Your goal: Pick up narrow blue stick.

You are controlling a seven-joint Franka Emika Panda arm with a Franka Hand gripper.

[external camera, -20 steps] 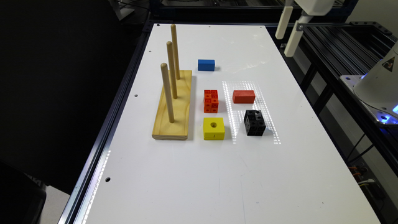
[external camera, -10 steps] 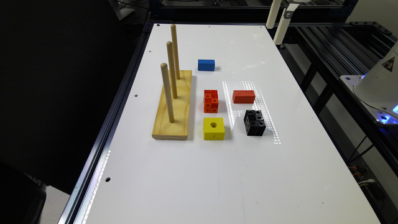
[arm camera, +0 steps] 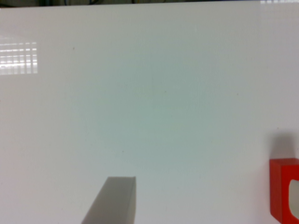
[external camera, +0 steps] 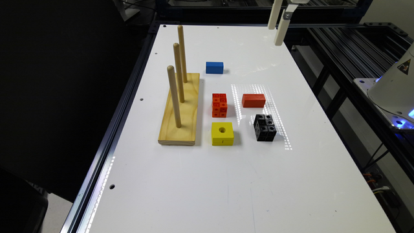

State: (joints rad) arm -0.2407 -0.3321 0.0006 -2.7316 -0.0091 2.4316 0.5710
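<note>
Blue item, the narrow blue stick (external camera: 214, 67): lies flat on the white table (external camera: 226, 191), far half, just beyond the peg board (external camera: 181, 113) toward the exterior view's right, untouched and in the same spot as a second ago. Gripper (external camera: 276, 32): high over the far edge, well apart from the stick; over the last second it has drifted toward the exterior view's left and risen slightly. Judgement: approach only begun, with descent and grasp all outstanding. Hand state: cannot tell whether spread or pressed together; it holds nothing. Wrist view: bare glossy tabletop, plus a red shape (arm camera: 284, 191), partly cut off, not identifiable. Surface: smooth, reflective, with a grid of lamp glare near the middle. Also on it: three upright wooden pegs on the board, orange studded block (external camera: 219, 105), red block (external camera: 253, 100), yellow block with a hole (external camera: 222, 133), black studded block (external camera: 265, 127). Room: dark void at the exterior view's left, black rail framing (external camera: 343, 45) at its right.
</note>
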